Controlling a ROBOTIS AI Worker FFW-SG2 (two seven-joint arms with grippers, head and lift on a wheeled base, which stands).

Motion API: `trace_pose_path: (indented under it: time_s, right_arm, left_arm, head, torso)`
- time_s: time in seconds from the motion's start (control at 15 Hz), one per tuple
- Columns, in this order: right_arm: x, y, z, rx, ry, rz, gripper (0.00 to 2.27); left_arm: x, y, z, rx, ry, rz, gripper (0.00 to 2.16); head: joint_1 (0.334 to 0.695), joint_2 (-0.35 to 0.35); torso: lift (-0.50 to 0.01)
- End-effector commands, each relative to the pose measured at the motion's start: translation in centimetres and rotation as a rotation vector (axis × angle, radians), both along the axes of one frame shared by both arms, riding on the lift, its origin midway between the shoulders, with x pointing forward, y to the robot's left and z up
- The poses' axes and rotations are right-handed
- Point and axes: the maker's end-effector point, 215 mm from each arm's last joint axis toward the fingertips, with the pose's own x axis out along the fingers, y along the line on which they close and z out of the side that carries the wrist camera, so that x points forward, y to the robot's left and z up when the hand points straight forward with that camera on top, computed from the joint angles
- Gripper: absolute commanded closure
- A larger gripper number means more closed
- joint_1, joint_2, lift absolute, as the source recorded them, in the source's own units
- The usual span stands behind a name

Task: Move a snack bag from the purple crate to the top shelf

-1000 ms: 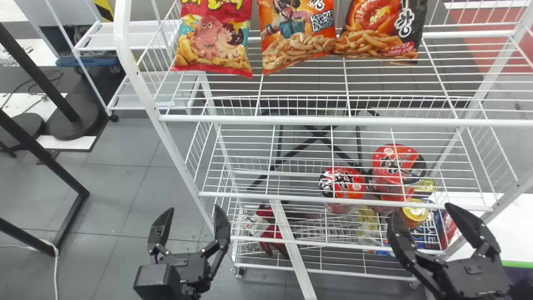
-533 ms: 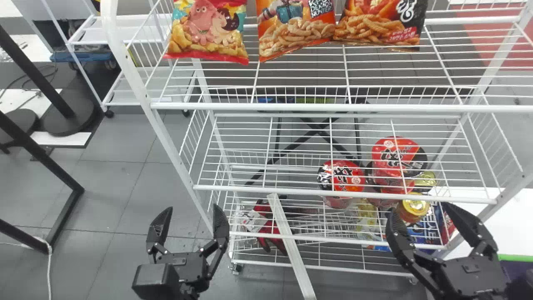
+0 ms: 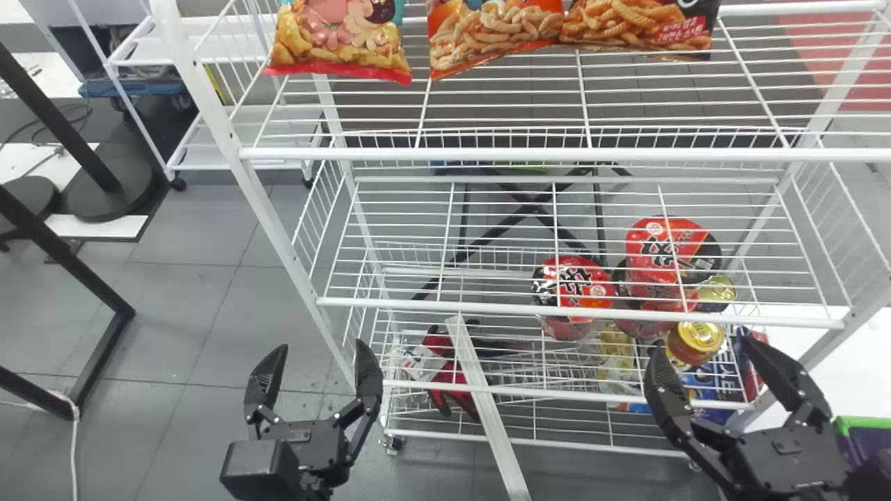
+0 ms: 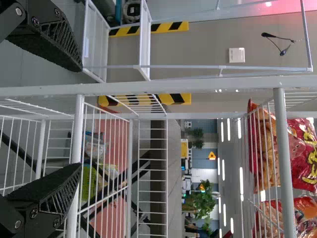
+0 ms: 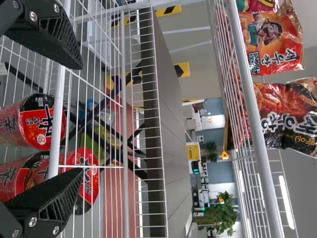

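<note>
Low on the left of the head view, my left gripper [image 3: 320,358] stands open and empty; the left wrist view shows the same gripper [image 4: 79,118] with its fingers spread. At the lower right, my right gripper [image 3: 702,356] is also open with nothing held, as the right wrist view confirms for this gripper [image 5: 80,119]. A purple crate with a green rim [image 3: 863,422] is cut off by the right edge, beside the right gripper; its contents are out of sight. Three snack bags lie side by side on the white top shelf [image 3: 487,154]: a red one [image 3: 337,38], an orange one [image 3: 491,31] and a dark one [image 3: 637,26].
Lower wire shelves hold red noodle cups [image 3: 572,289], a yellow-lidded jar [image 3: 696,339] and a red item [image 3: 452,383]. A white bar [image 3: 487,410] slants down before the rack. Black stand legs [image 3: 62,257] are at the left, with another white rack [image 3: 230,132] behind.
The rack, its snack bags and the crate have shifted upward in the head view, and more of the crate shows. Both grippers keep nearly the same place in the view and remain open.
</note>
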Motion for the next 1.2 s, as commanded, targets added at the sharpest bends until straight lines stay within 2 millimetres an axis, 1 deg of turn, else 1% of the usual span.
trace_pose_path:
  time_s: [0.0, 1.13]
  right_arm:
    - [0.00, 0.01, 0.01, 0.000, 0.000, 0.000, 0.07]
    - [-0.06, 0.09, 0.05, 0.000, -0.002, 0.002, 0.07]
  left_arm:
    - [0.00, 0.00, 0.00, 0.000, 0.000, 0.000, 0.15]
    - [0.02, 0.31, 0.16, -0.004, -0.004, 0.008, 0.15]
  head:
    - [0.695, 0.110]
    - [0.695, 0.117]
  torso:
    - [-0.272]
    - [-0.340]
